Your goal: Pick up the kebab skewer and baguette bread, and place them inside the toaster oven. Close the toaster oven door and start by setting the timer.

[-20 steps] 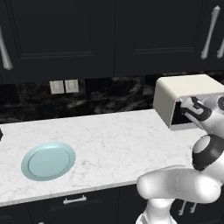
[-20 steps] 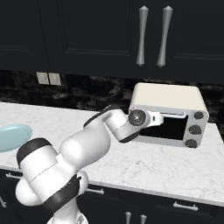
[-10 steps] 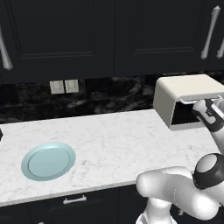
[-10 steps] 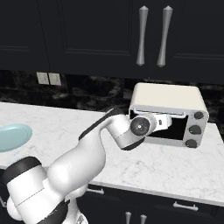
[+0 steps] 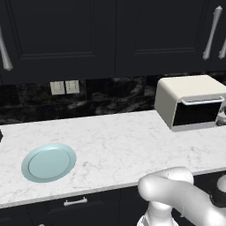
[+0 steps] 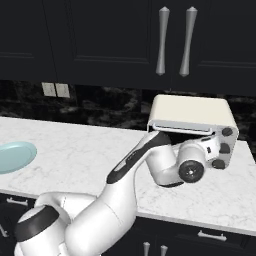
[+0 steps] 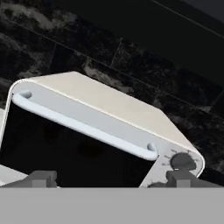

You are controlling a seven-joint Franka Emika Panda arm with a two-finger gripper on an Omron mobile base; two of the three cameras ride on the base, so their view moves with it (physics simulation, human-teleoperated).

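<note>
Toaster oven [image 5: 190, 101] sits on the white marble desk [image 5: 114, 141] at its right end, against the dark backsplash; cream body, rounded top; toaster oven door [image 5: 196, 112] is shut, dark glass upright, silver bar handle [image 7: 83, 127] along its top edge; dark knobs [image 6: 227, 132] stacked on the oven's right side panel, top one also seen in the hand view [image 7: 183, 161]; hand [image 7: 111, 179] is right in front of the oven, by its lower right corner near the knobs, jaws spread wide, nothing between them; dark fingertips [image 7: 41, 178] overlap the lower door glass and the knob panel in the hand view; arm's wrist [image 6: 192, 167] crosses the front of the oven in the right base view, hiding most of the door glass there; cannot tell whether the fingers touch the oven; pale blue plate [image 5: 48, 162] lies well to the left of the oven on the desk, nothing on it; two wall outlets [image 5: 64, 87] on the backsplash left of the oven; dark cabinets with silver handles [image 6: 172, 42] above the oven; kebab skewer and baguette bread cannot be made out through the dark glass.
</note>
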